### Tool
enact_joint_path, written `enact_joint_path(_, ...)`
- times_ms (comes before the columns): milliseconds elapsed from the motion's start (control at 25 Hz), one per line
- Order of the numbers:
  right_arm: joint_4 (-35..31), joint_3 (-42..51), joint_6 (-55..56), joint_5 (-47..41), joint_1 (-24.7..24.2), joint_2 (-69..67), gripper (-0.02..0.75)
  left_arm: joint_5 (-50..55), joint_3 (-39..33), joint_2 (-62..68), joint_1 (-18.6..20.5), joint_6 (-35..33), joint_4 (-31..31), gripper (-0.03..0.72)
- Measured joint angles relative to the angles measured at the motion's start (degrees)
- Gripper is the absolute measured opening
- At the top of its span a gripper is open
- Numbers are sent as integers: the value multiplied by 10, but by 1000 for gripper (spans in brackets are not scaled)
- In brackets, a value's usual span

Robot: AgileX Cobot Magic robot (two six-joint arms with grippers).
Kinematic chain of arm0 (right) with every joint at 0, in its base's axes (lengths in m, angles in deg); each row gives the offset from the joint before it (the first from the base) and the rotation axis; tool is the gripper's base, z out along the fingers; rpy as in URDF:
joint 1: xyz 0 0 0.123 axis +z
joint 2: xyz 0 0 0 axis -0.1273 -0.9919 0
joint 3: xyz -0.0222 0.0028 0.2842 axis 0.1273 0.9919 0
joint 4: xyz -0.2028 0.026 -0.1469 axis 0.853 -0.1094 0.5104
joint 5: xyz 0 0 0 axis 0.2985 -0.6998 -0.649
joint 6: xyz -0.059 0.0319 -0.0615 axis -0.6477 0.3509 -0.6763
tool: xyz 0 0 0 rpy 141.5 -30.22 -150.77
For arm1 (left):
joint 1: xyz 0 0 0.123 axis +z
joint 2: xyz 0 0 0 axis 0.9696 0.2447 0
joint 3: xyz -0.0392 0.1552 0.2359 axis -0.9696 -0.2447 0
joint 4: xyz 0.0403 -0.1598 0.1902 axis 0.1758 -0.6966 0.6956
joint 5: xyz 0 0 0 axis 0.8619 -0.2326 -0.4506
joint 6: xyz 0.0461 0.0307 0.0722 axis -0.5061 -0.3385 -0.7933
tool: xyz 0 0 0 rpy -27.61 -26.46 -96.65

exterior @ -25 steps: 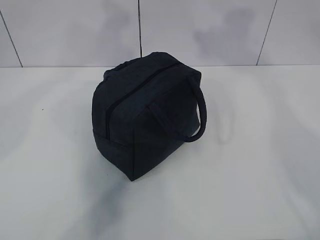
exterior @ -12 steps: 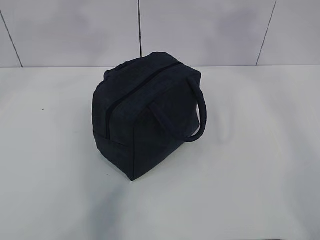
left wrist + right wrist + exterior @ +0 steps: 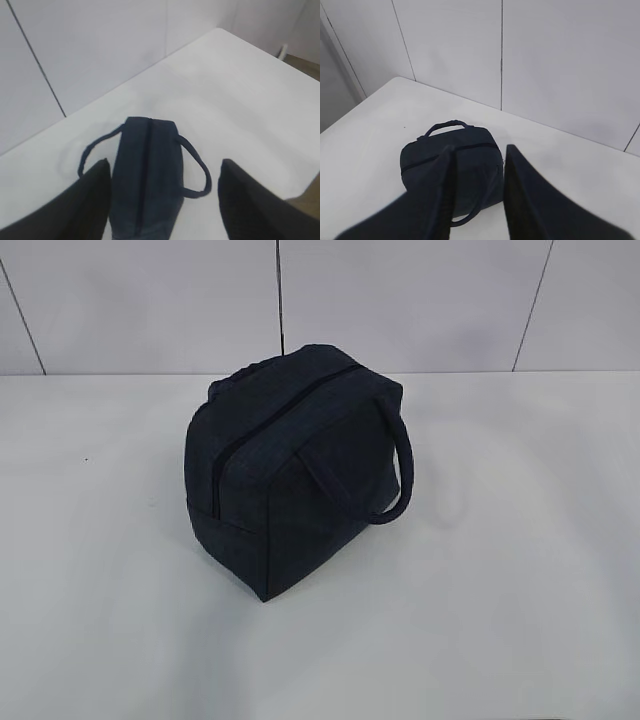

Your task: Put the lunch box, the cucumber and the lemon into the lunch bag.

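Observation:
The dark navy lunch bag (image 3: 290, 475) stands on the white table with its top zip shut and one loop handle hanging to the right. It also shows in the left wrist view (image 3: 145, 175) and in the right wrist view (image 3: 452, 165). My left gripper (image 3: 164, 180) is open and empty, well above and back from the bag. My right gripper (image 3: 479, 160) is partly closed and empty, also held above the bag. Neither gripper shows in the exterior view. The lunch box, the cucumber and the lemon are out of view.
The white table (image 3: 500, 570) runs back to a pale panelled wall (image 3: 400, 300). The table's edge shows at the right of the left wrist view (image 3: 300, 190).

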Motion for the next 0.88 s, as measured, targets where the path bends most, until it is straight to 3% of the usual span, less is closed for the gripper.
enact_joint_path(240, 18, 66, 36, -9, 3, 79, 243, -108, -252, -147, -12, 21, -26, 478)
enact_joint_path(440, 24, 168, 72, -4, 3, 151, 243, -132, -403, -300, -12, 30, -31, 449)
enact_joint_path(640, 33, 260, 94, 8, 3, 253, 243, -92, -480, -443, -12, 30, -38, 445)
enact_joint_path(880, 109, 357, 122, -24, 3, 380, 242, -16, -537, -567, -12, 31, -27, 444)
